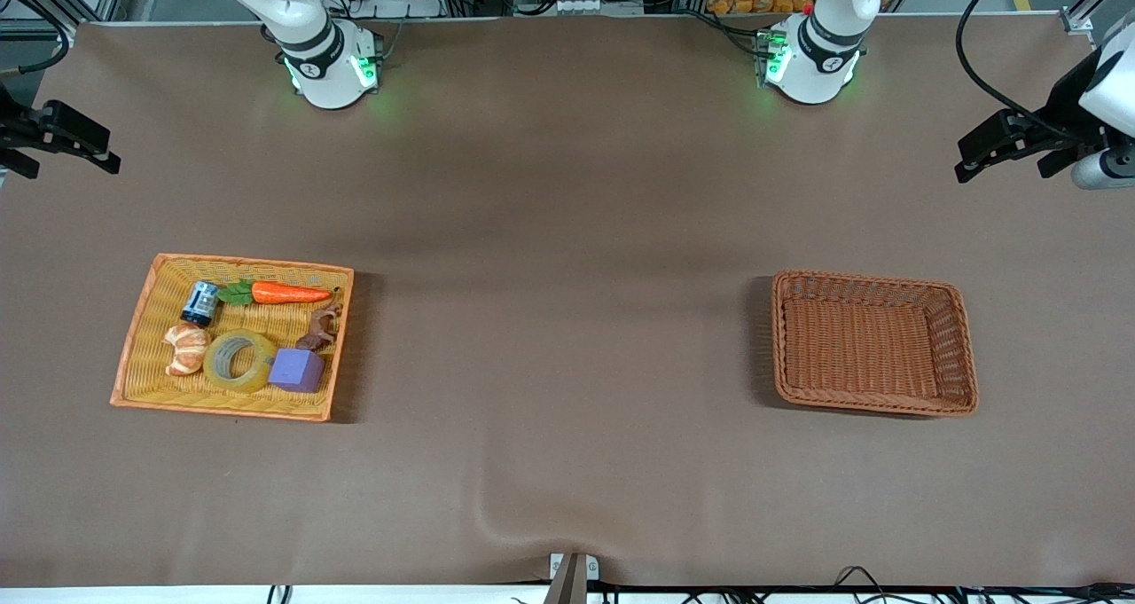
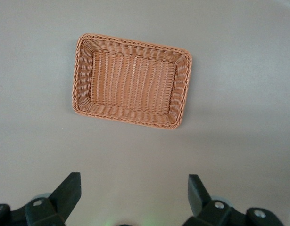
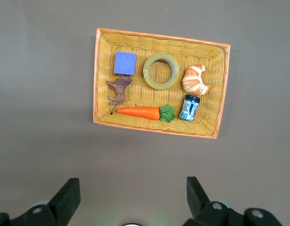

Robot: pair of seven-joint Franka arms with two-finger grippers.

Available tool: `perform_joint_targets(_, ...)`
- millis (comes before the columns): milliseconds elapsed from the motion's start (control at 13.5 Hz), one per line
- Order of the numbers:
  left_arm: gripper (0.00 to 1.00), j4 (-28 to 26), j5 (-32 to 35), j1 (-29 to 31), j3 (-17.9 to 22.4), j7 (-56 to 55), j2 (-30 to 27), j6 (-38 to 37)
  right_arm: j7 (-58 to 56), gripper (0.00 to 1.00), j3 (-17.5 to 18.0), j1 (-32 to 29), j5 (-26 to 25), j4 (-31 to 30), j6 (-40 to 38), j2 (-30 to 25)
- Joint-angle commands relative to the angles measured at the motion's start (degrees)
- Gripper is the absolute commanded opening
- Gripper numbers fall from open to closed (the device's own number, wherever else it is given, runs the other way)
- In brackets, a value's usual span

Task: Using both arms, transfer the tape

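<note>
The tape (image 1: pixel 239 360) is a yellowish translucent roll with a grey core. It lies flat in the yellow tray (image 1: pixel 257 262) toward the right arm's end of the table, between the purple cube (image 1: pixel 297 369) and the croissant (image 1: pixel 184 349). The tape also shows in the right wrist view (image 3: pixel 161 70). My right gripper (image 1: pixel 66 156) is open and empty, held high off the tray's end of the table; it shows open in its wrist view (image 3: pixel 133 186). My left gripper (image 1: pixel 1002 165) is open and empty, high near the brown basket's end; it shows open in its wrist view (image 2: pixel 134 183).
The tray (image 3: pixel 159 35) also holds a carrot (image 1: pixel 288 293), a small blue can (image 1: pixel 200 302) and a brown animal figure (image 1: pixel 322 327). An empty brown wicker basket (image 1: pixel 873 278) sits toward the left arm's end and shows in the left wrist view (image 2: pixel 130 43). Brown cloth covers the table.
</note>
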Motion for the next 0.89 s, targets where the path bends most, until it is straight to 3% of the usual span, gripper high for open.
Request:
perform_joint_targets(0, 1.00, 1.36, 1.61, 0.17, -0.28, 0.39, 0.58, -0.81, 0.97, 1.00, -0.06, 0.43, 0.31, -1.88, 0.53, -1.13)
perform_joint_targets(296, 1.00, 1.80, 4.69, -0.44, -0.72, 0.39, 1.19, -1.69, 0.88, 1.00, 0.03, 0.95, -0.04, -1.70, 1.68, -0.60)
perform_joint_targets(815, 1.00, 0.57, 1.09, 0.17, -0.89, 0.74, 1.37, -0.82, 1.23, 1.00, 0.03, 0.69, -0.48, -2.49, 5.45, 0.02)
